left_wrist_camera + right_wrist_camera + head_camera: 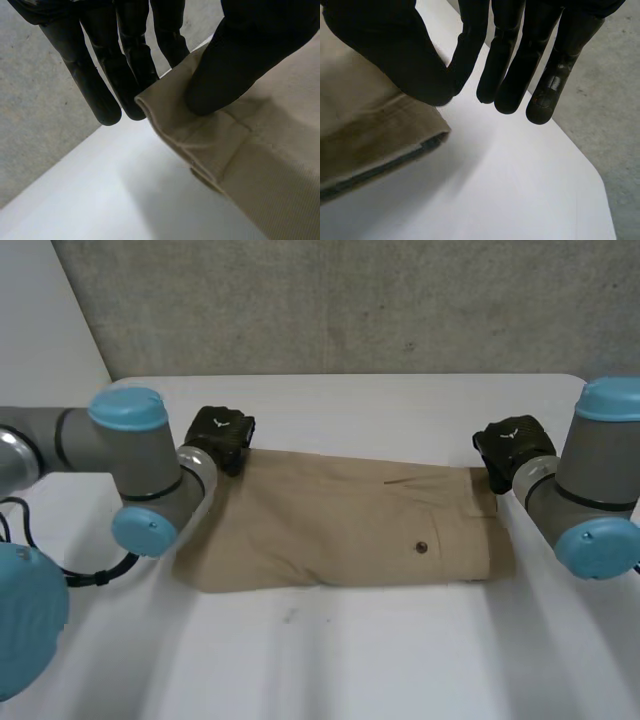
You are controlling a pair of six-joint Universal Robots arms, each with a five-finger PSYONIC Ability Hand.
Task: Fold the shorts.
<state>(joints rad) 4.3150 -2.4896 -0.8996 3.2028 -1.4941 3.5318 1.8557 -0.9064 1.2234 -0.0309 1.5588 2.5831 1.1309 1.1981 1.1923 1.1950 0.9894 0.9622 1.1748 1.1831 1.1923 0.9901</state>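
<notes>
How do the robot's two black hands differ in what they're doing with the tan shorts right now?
The left hand pinches a corner of the shorts between its thumb and straight fingers, and that corner is raised off the table. The right hand also has cloth between thumb and fingers, and its corner is raised too. The left hand is at the far left corner, the right hand at the far right. Both have straight fingers.

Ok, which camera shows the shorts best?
The head view: the shorts are in view whole. The left wrist view shows a corner pinched by the left hand; the right wrist view, another corner.
</notes>
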